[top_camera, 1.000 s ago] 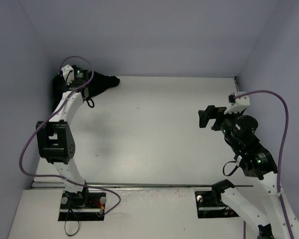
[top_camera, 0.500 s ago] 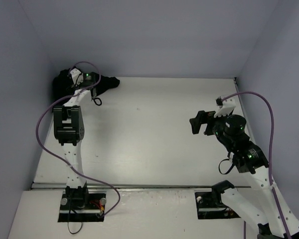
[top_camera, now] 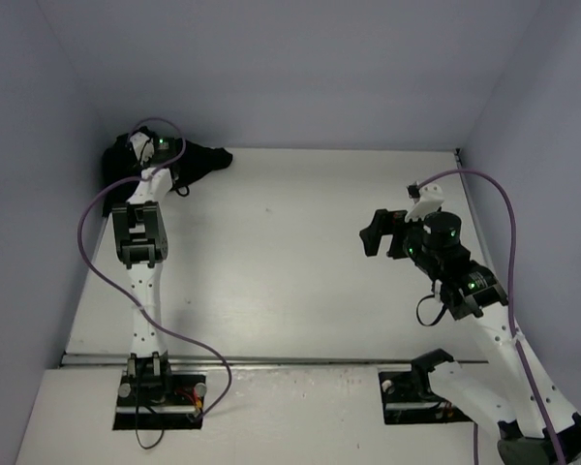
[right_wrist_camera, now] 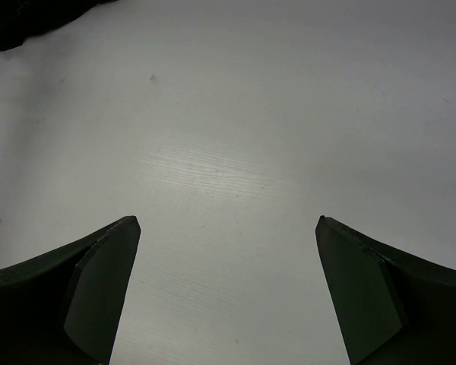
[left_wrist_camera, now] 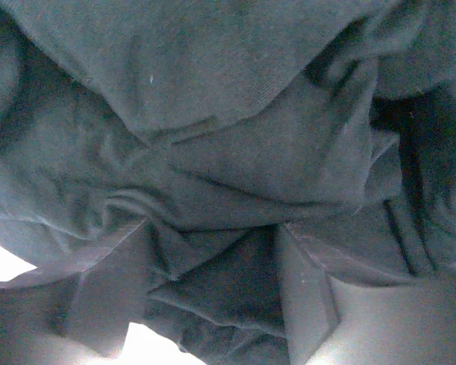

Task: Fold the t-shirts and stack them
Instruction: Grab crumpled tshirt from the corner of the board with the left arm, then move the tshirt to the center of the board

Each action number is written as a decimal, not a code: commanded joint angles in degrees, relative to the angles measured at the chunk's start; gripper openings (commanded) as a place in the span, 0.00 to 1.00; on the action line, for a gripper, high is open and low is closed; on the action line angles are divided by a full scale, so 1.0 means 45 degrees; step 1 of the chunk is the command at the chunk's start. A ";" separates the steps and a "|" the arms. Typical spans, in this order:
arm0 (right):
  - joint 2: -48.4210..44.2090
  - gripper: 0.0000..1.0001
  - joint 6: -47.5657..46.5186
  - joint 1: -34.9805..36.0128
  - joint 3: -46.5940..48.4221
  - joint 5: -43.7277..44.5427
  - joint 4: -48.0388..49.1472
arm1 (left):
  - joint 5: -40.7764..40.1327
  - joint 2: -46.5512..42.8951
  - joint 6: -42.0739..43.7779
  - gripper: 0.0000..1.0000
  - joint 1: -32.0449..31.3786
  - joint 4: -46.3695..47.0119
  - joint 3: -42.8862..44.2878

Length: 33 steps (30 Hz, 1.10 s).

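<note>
The black t-shirt (top_camera: 205, 161) lies crumpled in the far left corner of the table against the walls. Its blue print is hidden. My left gripper (top_camera: 136, 163) is down in the heap. In the left wrist view the t-shirt (left_wrist_camera: 213, 114) fills the frame, and the left gripper (left_wrist_camera: 213, 255) has its fingers (left_wrist_camera: 308, 289) apart with a fold of cloth between them. My right gripper (top_camera: 373, 235) hovers open and empty over bare table right of centre; in the right wrist view it (right_wrist_camera: 228, 228) is wide open, with an edge of the t-shirt (right_wrist_camera: 11, 23) at top left.
The white table (top_camera: 290, 252) is enclosed by pale walls on the left, back and right. A metal rail (top_camera: 271, 362) runs along its near edge in front of the arm bases. Purple cables loop off both arms.
My left arm has folded inward, its elbow moving right and farther in, with its wrist staying over the shirt. My right arm has moved left toward the table's middle.
</note>
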 commanded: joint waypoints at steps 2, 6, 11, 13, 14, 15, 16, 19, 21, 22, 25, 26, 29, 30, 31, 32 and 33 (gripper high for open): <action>0.0098 1.00 0.0078 0.0062 0.0390 0.0070 0.0708 | 0.1340 -0.0508 -0.0343 0.31 0.0100 -0.1240 0.0351; -0.0172 1.00 -0.0162 0.0057 0.0510 0.0211 0.0682 | 0.3010 -0.1833 -0.0665 0.00 -0.0072 -0.1188 -0.0934; -0.0389 1.00 -0.0722 0.0057 0.1047 0.0775 0.0657 | 0.4135 -0.5845 -0.0943 0.00 -0.1786 -0.1304 -0.4627; -0.0425 1.00 -0.0928 0.0050 0.1251 0.0950 0.0654 | 0.4029 -0.7201 -0.1306 0.00 -0.2571 -0.1218 -0.5915; -0.0456 1.00 -0.0980 0.0057 0.1398 0.1342 0.0654 | 0.3959 -0.8191 -0.1424 0.00 -0.3253 -0.1242 -0.6469; -0.0507 1.00 -0.1000 0.0057 0.1508 0.1633 0.0642 | 0.3870 -0.8934 -0.1525 0.00 -0.3805 -0.1410 -0.7181; -0.0586 1.00 -0.1017 0.0057 0.1567 0.1772 0.0635 | 0.3767 -0.9594 -0.1604 0.00 -0.4383 -0.1538 -0.7676; -0.0925 1.00 -0.0959 0.0037 0.1617 0.1926 0.0611 | 0.3364 -1.1265 -0.1867 0.04 -0.5903 -0.2010 -0.8997; -0.1168 1.00 -0.0873 0.0057 0.1575 0.1948 0.0561 | 0.3282 -1.1972 -0.1998 0.22 -0.7176 -0.2227 -0.9621; -0.1301 1.00 -0.0809 0.0057 0.1531 0.1956 0.0529 | 0.3306 -1.2269 -0.1990 0.35 -0.7644 -0.2271 -0.9967; -0.1543 1.00 -0.0616 0.0057 0.1393 0.2027 0.0265 | 0.3287 -1.2882 -0.2041 0.58 -0.8313 -0.2736 -1.0473; -0.1548 1.00 -0.0461 0.0057 0.1328 0.2080 0.0223 | 0.3280 -1.2936 -0.2019 0.62 -0.8436 -0.2880 -1.0525; -0.1437 1.00 0.0266 0.0084 0.1080 0.2262 -0.0380 | 0.3252 -1.3745 -0.1679 0.68 -0.8553 -0.3340 -1.0506; -0.1376 1.00 0.0605 0.0094 0.0952 0.2375 -0.0557 | 0.3228 -1.3862 -0.1386 0.69 -0.8546 -0.3383 -1.0495; -0.1287 1.00 0.0978 0.0079 0.0803 0.2421 -0.0706 | 0.3228 -1.3996 -0.1000 0.69 -0.8502 -0.3501 -1.0422; -0.1111 0.99 0.1168 0.0088 0.0755 0.2497 -0.0847 | 0.3251 -1.4042 -0.0589 0.69 -0.8460 -0.3636 -1.0317; -0.0846 0.98 0.1387 0.0096 0.0707 0.2530 -0.0973 | 0.3359 -1.4020 -0.0257 0.69 -0.8351 -0.3754 -1.0238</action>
